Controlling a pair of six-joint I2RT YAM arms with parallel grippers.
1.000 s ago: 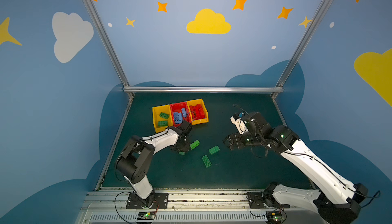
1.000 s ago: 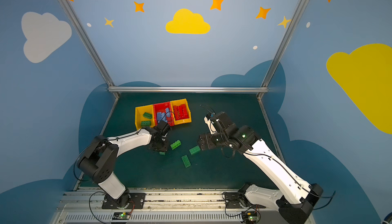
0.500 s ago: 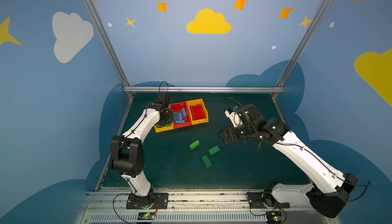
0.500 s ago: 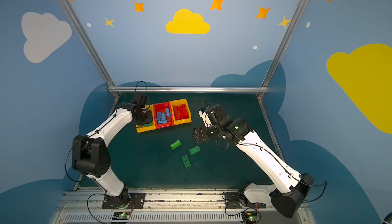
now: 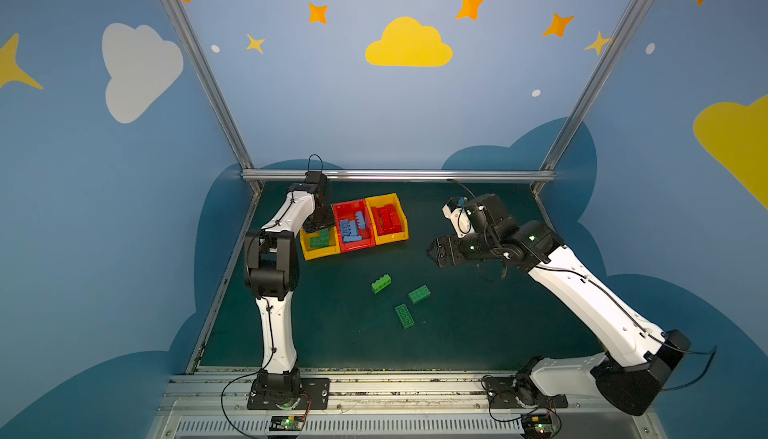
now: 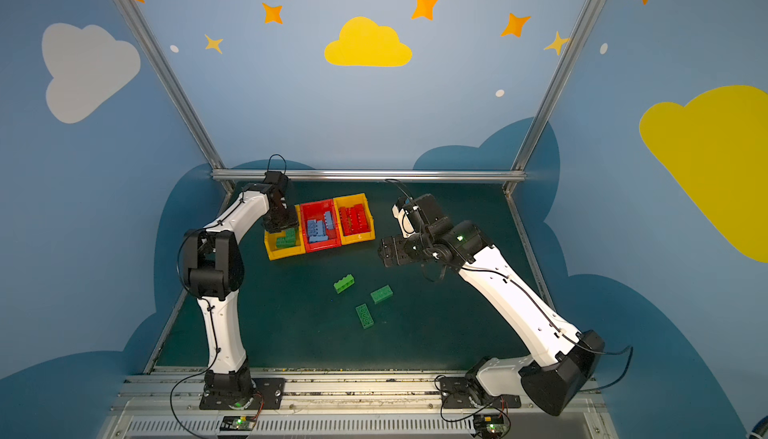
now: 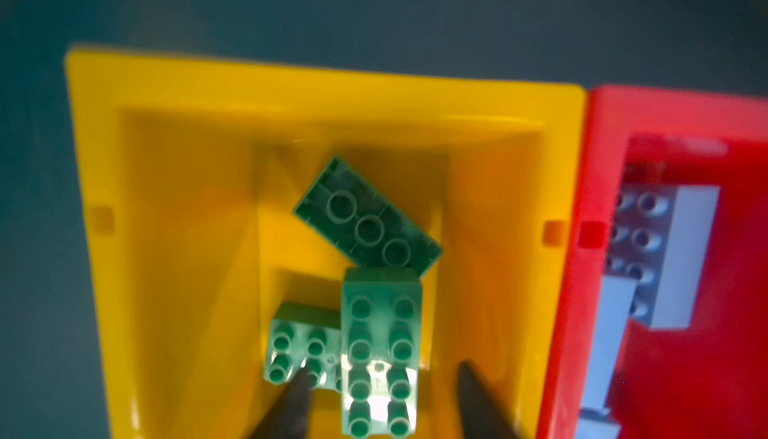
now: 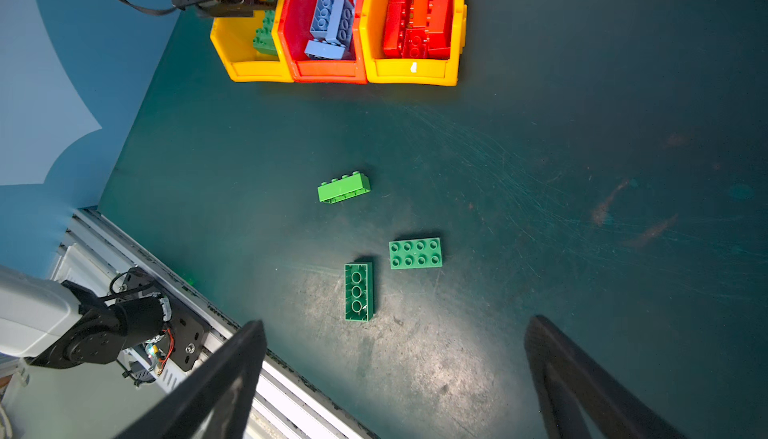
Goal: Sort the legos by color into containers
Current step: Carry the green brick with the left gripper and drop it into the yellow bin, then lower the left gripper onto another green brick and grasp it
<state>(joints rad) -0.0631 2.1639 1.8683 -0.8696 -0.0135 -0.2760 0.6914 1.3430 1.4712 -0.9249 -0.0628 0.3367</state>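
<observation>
- Three green legos lie loose on the dark mat at mid-table, well apart from the containers. They are a tipped brick on its long side, a studs-up brick, and just beside that an upturned brick, hollow face up.
- Containers stand in a joined row at the far side: left yellow bin, red bin, right yellow bin.
- Blue bricks lie in the red bin, and red bricks are packed in the right yellow bin.
- Left arm reaches over the left yellow bin. In both top views its wrist hides the bin's far half.
- Left gripper hangs just over that bin, its fingers apart.
- A pale green brick sits between them, studs up, with a clear gap to the finger on the red-bin side. The wrist view is blurred, so whether it rests on the pile or hangs free cannot be told.
- Beside it lies a lower green brick, studs up, partly behind one fingertip. A hollow-side-up green brick lies askew beyond the fingertips.
- Right gripper hovers raised over bare mat, fingers spread wide and gripping nothing.
- All three loose legos lie beyond its fingertips, with the upturned brick nearest.
</observation>
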